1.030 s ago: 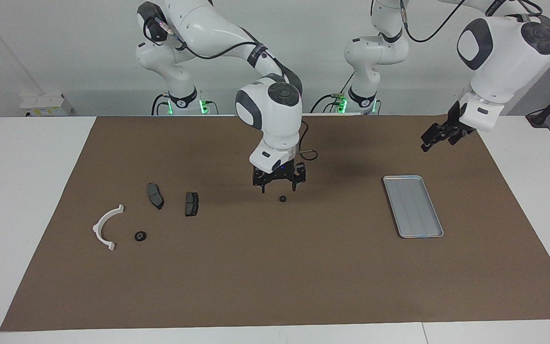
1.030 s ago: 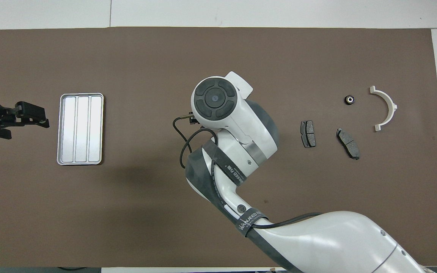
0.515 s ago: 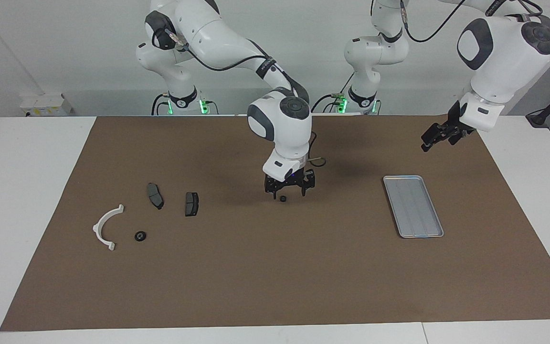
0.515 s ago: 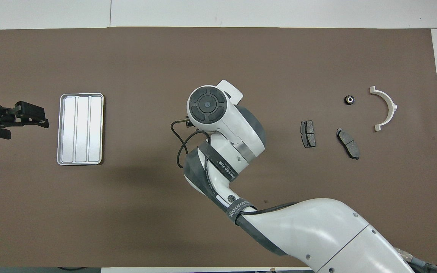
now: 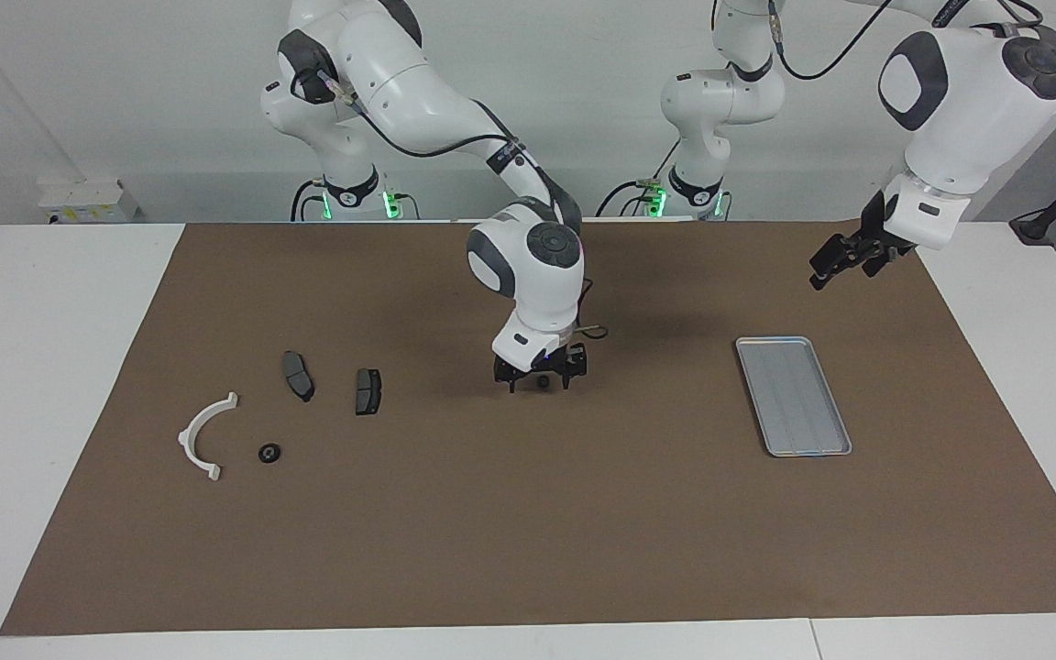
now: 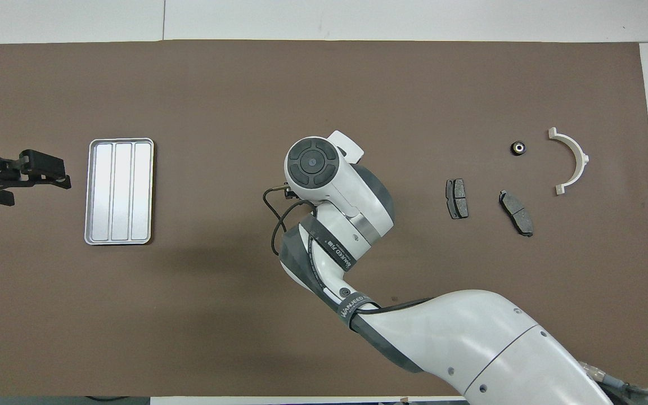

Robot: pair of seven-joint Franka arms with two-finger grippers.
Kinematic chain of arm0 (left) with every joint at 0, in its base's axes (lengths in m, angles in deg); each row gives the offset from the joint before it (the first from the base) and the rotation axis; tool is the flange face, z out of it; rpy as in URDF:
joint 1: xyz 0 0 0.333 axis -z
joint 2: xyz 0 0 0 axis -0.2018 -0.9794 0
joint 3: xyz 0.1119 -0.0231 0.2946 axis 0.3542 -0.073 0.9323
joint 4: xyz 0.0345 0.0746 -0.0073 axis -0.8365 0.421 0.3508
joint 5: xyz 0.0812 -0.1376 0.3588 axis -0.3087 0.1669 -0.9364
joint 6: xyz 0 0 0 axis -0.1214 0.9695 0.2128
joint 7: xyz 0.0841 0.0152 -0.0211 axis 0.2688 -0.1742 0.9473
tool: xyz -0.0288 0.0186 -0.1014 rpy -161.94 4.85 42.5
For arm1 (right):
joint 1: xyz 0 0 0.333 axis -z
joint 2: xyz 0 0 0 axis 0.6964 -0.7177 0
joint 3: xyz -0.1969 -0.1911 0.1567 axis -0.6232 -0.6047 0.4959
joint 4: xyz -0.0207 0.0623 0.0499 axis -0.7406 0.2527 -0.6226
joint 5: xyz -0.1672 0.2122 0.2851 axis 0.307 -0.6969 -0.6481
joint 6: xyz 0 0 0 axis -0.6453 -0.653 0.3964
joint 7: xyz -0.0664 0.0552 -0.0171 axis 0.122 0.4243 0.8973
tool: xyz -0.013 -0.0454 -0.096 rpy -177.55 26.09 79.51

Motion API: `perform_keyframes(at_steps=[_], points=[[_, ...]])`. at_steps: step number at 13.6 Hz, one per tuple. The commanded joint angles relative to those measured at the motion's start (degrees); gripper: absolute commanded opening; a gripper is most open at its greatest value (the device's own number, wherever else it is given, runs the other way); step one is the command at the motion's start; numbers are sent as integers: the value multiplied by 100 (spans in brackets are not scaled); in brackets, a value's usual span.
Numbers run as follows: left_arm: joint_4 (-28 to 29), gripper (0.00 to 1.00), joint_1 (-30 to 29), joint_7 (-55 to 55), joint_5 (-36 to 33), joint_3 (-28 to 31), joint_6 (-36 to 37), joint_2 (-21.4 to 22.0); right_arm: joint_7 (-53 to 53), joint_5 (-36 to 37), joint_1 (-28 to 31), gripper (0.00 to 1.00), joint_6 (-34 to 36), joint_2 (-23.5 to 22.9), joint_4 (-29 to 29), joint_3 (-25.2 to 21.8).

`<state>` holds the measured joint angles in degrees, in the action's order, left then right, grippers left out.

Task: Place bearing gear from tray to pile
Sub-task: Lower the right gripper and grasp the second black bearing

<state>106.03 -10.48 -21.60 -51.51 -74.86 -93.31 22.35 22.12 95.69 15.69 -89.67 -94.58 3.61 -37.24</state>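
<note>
A small black bearing gear (image 5: 542, 380) lies on the brown mat mid-table, away from the tray. My right gripper (image 5: 539, 385) is coming down, open, just above this gear. From overhead the right arm's wrist (image 6: 313, 163) hides it. The silver tray (image 5: 794, 396) (image 6: 119, 191) is empty, toward the left arm's end. The pile holds a white half-ring bracket (image 5: 205, 435) (image 6: 570, 160), two dark pads (image 5: 298, 376) (image 5: 368, 391) and another bearing gear (image 5: 269, 452) (image 6: 518, 148). My left gripper (image 5: 819, 275) (image 6: 59, 174) waits open in the air beside the tray.
The brown mat (image 5: 528, 532) covers most of the white table. A wide stretch of mat separates the tray from the pile, with the right arm reaching into it.
The right gripper has come down above the mid-table bearing gear until its fingers are just short of it. The left arm has stayed put.
</note>
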Motion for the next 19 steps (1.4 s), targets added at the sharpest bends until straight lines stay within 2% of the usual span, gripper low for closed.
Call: perform_keyframes(at_steps=[1, 5, 13, 17, 18, 19], points=[[33, 100, 24, -12, -106, -7, 18, 132, -222, 10, -3, 96, -111, 188, 295, 40], [-248, 100, 24, -12, -97, 10, 176, 53, -318, -34, -38, 96, -155, 197, 321, 49], [-178, 100, 24, -12, -97, 10, 115, 114, -372, -166, -100, 95, -532, 206, 453, 58], [-152, 100, 24, -55, -123, 10, 185, 114, -371, -166, -82, 86, -753, 215, 664, 58], [-152, 100, 24, -64, -132, 19, 176, 114, -363, -166, -73, 81, -753, 215, 664, 58], [-169, 100, 24, -64, -132, 19, 159, 114, -363, -175, -73, 70, -770, 215, 673, 58]])
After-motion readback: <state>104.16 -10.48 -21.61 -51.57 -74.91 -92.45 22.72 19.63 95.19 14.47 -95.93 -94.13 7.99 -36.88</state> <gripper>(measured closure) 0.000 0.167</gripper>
